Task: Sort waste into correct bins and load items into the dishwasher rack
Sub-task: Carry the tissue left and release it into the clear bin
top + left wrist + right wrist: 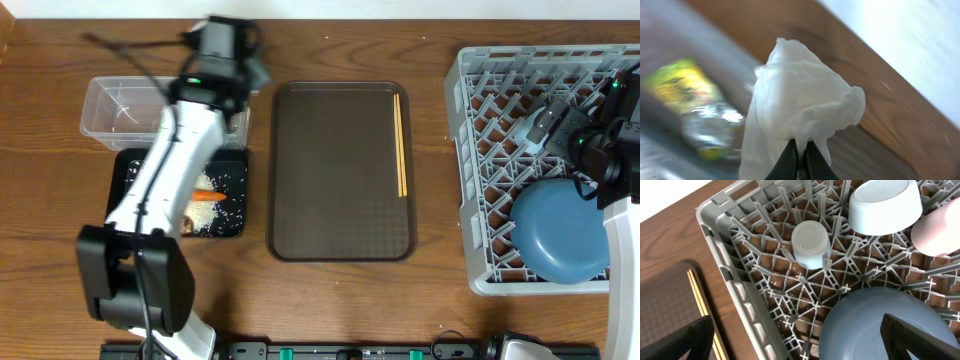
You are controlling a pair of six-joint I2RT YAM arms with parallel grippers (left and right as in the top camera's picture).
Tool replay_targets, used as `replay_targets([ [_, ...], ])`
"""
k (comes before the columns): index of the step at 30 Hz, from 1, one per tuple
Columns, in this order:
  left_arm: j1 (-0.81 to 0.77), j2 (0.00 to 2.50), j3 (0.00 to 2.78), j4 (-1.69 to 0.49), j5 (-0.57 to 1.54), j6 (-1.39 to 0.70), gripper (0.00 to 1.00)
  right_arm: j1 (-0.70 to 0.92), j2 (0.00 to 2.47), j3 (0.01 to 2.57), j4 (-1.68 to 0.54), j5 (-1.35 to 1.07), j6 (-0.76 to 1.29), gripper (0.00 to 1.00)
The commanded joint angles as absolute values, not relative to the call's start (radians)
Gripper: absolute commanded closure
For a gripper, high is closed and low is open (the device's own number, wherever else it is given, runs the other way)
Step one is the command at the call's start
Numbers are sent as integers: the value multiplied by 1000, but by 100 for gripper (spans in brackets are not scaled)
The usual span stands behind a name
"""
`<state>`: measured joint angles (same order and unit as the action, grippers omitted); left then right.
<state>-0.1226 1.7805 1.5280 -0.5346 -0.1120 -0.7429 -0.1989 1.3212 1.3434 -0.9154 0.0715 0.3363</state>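
Crumpled white tissue (pixel 800 105), barely nipped in the left tool (pixel 799 150), may slip beside the clear plastic tub (pixel 97 112); right tool (pixel 800 337) gapes wide.

A brown serving tray (pixel 330 170) with rounded corners lies flat in the middle of the dark wooden desk (pixel 440 300). A black rail (pixel 350 352) runs along the desk's near edge.

White tissue (pixel 800 100); blurred wrapper (pixel 680 85) seems green-yellow; dark-blue plate (pixel 560 235).
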Motion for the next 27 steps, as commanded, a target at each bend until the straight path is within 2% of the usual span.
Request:
replay_targets([
  [1, -30, 1804, 1533, -565, -124, -920, 94, -204, 1322, 1353, -914, 75, 336, 1],
  [9, 92, 1837, 1533, -571, -117, -972, 94, -204, 1322, 1353, -914, 75, 336, 1],
  [20, 104, 1871, 1531, -576, -117, -1020, 92, -204, 1322, 1353, -914, 75, 336, 1],
  [21, 104, 1873, 1531, -577, -117, -1020, 85, -204, 1322, 1353, -914, 75, 336, 1],
  [22, 104, 1874, 1530, -578, -117, -1019, 75, -204, 1322, 1353, -914, 75, 336, 1],
  [25, 104, 1874, 1530, -580, -117, -1019, 34, -204, 1322, 1353, -914, 75, 336, 1],
  [26, 104, 1874, 1530, -583, -117, -1019, 23, -204, 1322, 1353, -914, 75, 336, 1],
  [27, 104, 1874, 1530, -588, -117, -1019, 18, -204, 1322, 1353, -914, 75, 336, 1],
])
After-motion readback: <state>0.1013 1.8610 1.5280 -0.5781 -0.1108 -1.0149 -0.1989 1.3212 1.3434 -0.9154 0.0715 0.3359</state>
